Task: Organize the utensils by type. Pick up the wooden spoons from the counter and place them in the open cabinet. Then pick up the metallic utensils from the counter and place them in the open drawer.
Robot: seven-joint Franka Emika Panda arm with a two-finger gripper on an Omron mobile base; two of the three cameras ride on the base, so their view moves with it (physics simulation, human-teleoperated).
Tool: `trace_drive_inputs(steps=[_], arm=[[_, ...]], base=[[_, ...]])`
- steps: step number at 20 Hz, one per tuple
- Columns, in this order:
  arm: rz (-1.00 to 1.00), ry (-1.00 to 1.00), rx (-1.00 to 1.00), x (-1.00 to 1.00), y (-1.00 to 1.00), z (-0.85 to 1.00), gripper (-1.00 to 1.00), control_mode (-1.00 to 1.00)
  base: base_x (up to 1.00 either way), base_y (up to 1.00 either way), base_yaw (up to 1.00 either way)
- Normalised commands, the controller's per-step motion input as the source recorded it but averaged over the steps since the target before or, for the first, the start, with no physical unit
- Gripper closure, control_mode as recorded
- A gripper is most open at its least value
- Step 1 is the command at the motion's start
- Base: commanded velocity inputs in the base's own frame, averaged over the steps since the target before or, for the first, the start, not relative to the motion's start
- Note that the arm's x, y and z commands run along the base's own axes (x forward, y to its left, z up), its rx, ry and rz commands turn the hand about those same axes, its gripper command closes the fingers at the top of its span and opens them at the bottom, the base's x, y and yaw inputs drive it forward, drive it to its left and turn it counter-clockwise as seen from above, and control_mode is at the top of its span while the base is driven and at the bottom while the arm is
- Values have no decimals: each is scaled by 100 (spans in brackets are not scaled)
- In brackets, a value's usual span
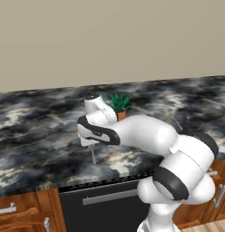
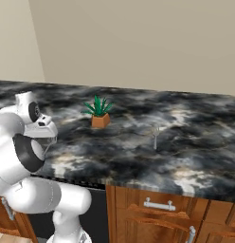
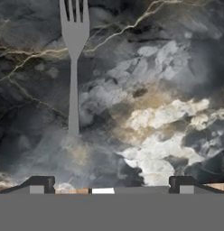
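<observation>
One long worktop [image 1: 37,131] of black stone marbled white and grey, running from 9 to 3 o'clock across both base views under a plain beige wall. Below its front edge, a dark appliance front [image 1: 105,199] with a grey bar handle, flanked by reddish-brown wooden drawer fronts [image 2: 162,209] with metal pulls.

Over the near edge, the white arm [image 1: 146,133], bent low and reaching toward 9 o'clock in the left base view, wrist turned down at the stone.

Behind the wrist at 12 o'clock, a small potted plant [image 1: 119,104] with green spiky leaves in an orange pot, standing upright on the stone.

Directly under the hand, a silver-grey fork [image 3: 73,67] lying flat on the worktop. In the hand view, tines at 12 o'clock and handle running straight toward 6, ending just short of the left fingertip.

Well apart from it, at 3 o'clock of the plant in the right base view, a thin grey metal utensil [image 2: 155,136], also flat on the stone.

Spread wide, the tool [image 3: 111,185], nothing between its tips, the fork lying toward 11 o'clock of its midline and untouched.
</observation>
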Motion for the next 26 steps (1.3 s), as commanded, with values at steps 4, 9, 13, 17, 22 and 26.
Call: trace_drive_inputs(steps=[4,9,13,17,22,26], arm=[[-2,-1,0,21,0,-31,-100,-100],[-3,0,0,34,13,-26,-100,-100],[-3,0,0,31,10,-21,-100,-100],[-5,0,0,23,10,-22,-100,-100],[-4,0,0,24,13,-20,-100,-100],[-5,0,0,13,13,-26,-100,-100]], base=[[0,0,0],[0,0,0],[0,0,0],[0,0,0],[0,0,0],[0,0,0]])
